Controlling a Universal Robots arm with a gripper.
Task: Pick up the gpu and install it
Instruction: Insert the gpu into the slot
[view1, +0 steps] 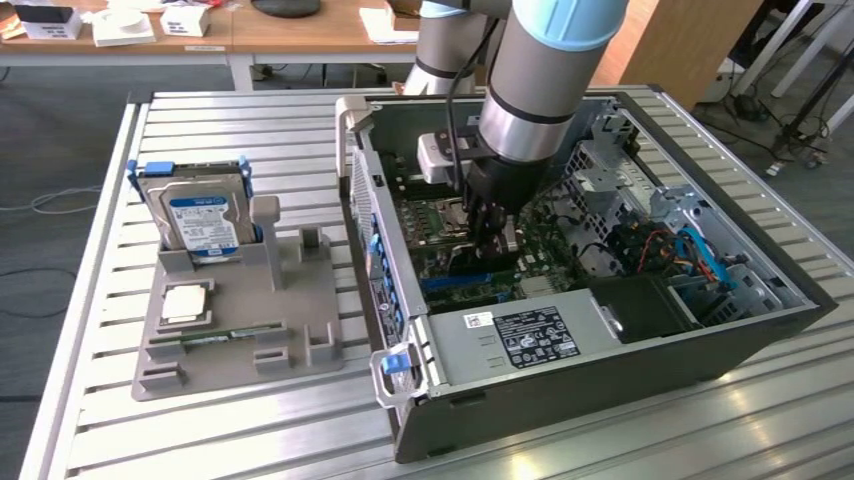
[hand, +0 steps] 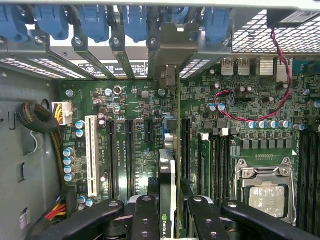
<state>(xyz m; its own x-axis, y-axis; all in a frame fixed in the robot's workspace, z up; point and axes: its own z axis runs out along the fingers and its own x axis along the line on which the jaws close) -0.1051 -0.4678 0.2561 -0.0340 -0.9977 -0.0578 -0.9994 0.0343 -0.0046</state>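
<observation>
Wrist view | fingers clamped on gpu | card edge-on between them, seemingly over motherboard

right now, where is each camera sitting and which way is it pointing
Exterior view: off the arm, raised, looking down at an angle over the slatted table at the open computer case; the arm shows, reaching down into the case.
Wrist view: on the wrist, looking along the gripper at the motherboard; its black fingers show, closed on the gpu, seen edge-on.
Shared: the case interior, motherboard and gripper.
</observation>
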